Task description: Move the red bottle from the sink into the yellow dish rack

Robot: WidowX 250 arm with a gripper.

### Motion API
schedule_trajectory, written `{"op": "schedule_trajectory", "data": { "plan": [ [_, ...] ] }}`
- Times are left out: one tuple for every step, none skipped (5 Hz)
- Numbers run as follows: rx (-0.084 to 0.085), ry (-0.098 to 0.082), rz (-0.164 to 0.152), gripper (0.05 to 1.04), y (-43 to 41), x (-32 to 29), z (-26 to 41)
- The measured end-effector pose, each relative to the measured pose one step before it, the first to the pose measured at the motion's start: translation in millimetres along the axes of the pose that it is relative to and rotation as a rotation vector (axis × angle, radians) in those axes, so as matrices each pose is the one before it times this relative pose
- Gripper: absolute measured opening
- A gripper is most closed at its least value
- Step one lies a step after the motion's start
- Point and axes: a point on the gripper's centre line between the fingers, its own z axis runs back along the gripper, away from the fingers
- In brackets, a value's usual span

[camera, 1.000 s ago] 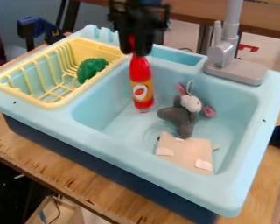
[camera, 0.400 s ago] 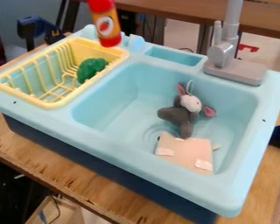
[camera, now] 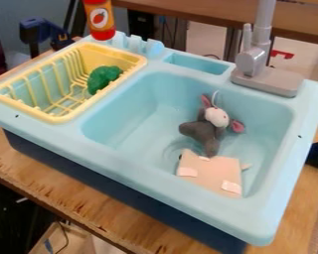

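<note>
At the top edge of the camera view hangs a red bottle [camera: 100, 19] with an orange label, upright, its lower end just above the back rim of the blue sink [camera: 131, 111], behind the yellow drying rack [camera: 54, 118]. Its upper part is cut off by the view's edge. A green lumpy toy [camera: 104, 78] lies at the right side of the rack. In the basin a grey plush toy [camera: 202, 133] with a white face and pink ears lies behind a flat beige toy [camera: 210, 172] with white patches.
A grey faucet [camera: 255, 62] stands on the sink's back right rim. The sink rests on a wooden table [camera: 52, 191]. Dark blue clamps [camera: 37, 31] stand at the back left, and another dark blue object is at the right edge.
The red bottle has come up out of the basin and moved left and back to the top edge. The gripper above it has moved out of view. The toys have not moved.
</note>
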Motion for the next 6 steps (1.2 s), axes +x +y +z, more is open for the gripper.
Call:
{"op": "schedule_trajectory", "data": {
  "plan": [
    [0.0578, 0.0149, 0.0462, 0.332, 9.13, 5.94, -7.28],
    [0.0414, 0.0575, 0.0313, 0.332, 4.69, 6.88, -15.6],
    [0.0079, 0.0246, 0.014, 0.333, 0.15, 5.56, -8.68],
    [-0.0121, 0.0335, 0.0183, 0.333, 8.35, 5.36, -12.74],
    [-0.0209, 0.0126, 0.0186, 0.332, 6.1, 6.41, -5.18],
    [-0.0218, 0.0176, -0.0021, 0.332, -0.81, 4.1, -6.72]
  ]
}}
